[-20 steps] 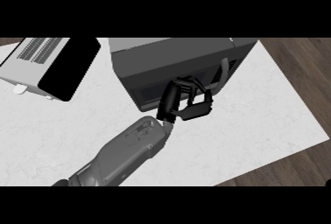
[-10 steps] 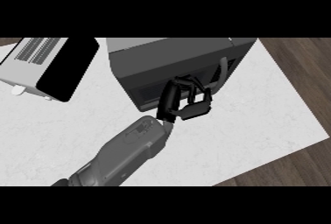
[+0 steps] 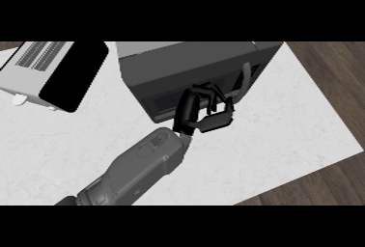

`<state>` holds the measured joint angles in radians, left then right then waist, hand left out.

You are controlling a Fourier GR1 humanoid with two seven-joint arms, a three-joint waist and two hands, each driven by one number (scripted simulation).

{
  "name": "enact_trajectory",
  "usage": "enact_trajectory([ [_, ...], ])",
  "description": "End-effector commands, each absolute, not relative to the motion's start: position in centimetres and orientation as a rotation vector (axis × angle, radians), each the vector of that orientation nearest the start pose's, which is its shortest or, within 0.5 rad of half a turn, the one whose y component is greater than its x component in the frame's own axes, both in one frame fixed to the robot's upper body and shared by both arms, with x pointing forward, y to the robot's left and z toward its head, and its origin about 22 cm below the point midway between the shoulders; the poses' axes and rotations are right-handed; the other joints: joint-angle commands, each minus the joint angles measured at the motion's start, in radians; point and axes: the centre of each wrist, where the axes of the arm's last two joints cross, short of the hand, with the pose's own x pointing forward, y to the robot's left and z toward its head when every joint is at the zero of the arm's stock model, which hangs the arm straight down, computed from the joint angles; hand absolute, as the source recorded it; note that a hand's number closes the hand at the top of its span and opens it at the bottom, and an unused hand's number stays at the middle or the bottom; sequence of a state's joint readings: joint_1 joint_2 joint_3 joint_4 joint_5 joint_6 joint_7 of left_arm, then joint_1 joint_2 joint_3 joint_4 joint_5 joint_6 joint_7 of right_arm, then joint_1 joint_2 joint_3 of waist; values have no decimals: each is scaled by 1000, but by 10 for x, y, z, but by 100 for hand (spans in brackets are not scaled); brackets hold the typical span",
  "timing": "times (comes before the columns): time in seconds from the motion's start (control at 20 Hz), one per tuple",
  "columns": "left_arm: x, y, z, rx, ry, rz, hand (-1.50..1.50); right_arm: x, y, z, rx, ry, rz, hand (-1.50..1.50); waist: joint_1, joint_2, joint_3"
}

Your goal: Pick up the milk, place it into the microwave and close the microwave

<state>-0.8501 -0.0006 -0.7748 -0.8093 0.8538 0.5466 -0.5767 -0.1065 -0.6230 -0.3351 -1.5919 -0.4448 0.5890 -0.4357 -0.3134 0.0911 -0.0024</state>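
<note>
Fingers (image 3: 206, 94) of the left hand (image 3: 203, 113) curl, holding nothing, against the closed microwave (image 3: 178, 67) door just beyond them, above the tabletop (image 3: 271, 144).

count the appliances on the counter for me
2. A dark microwave sits at the top middle of the white counter, with a hand against its front. A toaster sits at the top left. Nothing else appliance-like shows, though the forearm hides some counter.
</note>
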Motion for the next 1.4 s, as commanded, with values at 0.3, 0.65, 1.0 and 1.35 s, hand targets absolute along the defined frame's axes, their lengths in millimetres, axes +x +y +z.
enact_trajectory([
  [0.3,360,17,39,-270,-1874,-68,150,255,-431,167,128,-2220,498,-150,-7,14,0],
  [0.65,361,16,39,-271,-1885,-53,150,256,-441,184,71,-2216,558,-150,-8,17,1],
  [1.0,361,14,40,-284,-1897,-41,150,257,-452,197,32,-2234,570,-150,-3,18,3],
  [1.35,363,11,45,-294,-1907,-41,150,261,-461,186,92,-2212,498,-150,3,20,6],
])
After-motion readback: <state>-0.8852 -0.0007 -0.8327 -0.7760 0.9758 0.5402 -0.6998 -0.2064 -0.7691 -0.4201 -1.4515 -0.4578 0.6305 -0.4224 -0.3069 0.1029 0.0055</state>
